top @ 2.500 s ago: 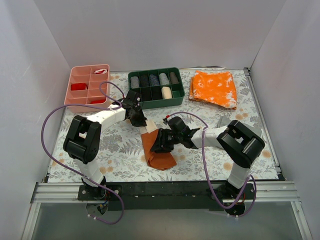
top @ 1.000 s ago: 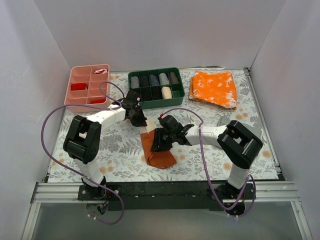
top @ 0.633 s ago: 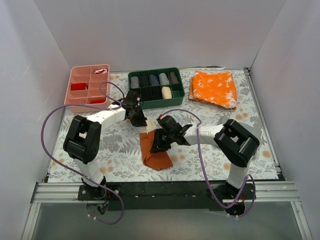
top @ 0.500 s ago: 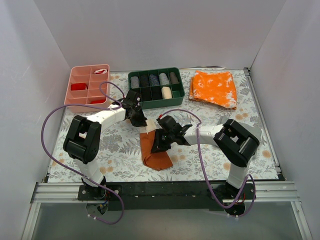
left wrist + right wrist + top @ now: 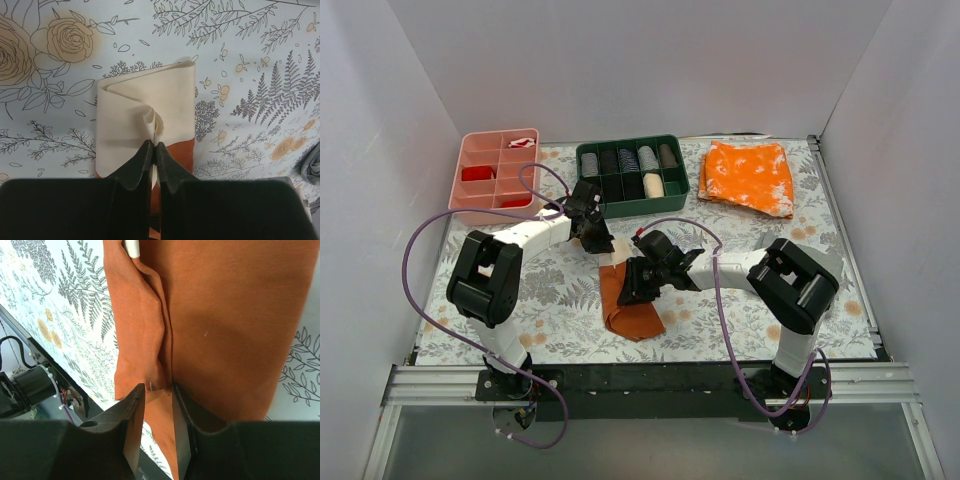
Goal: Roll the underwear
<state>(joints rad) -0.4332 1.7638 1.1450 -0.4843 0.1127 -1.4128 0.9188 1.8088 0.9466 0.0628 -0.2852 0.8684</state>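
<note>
- Underwear [image 5: 632,312]: rumpled on table [image 5: 560,300], centre, toward near side; rust face up, cream end far.
- Left gripper [image 5: 154,150]: closed, pinching cream fold.
- Right gripper [image 5: 159,389]: nearly closed, not yet gripping rust ridge.

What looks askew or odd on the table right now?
The rust-brown and cream cloth underwear is not lying flat. The left tool pinches up a small curled pucker in its cream end, and the right tool is still part open at a long raised ridge running along its rust face. Nothing looks spilled or damaged.
</note>
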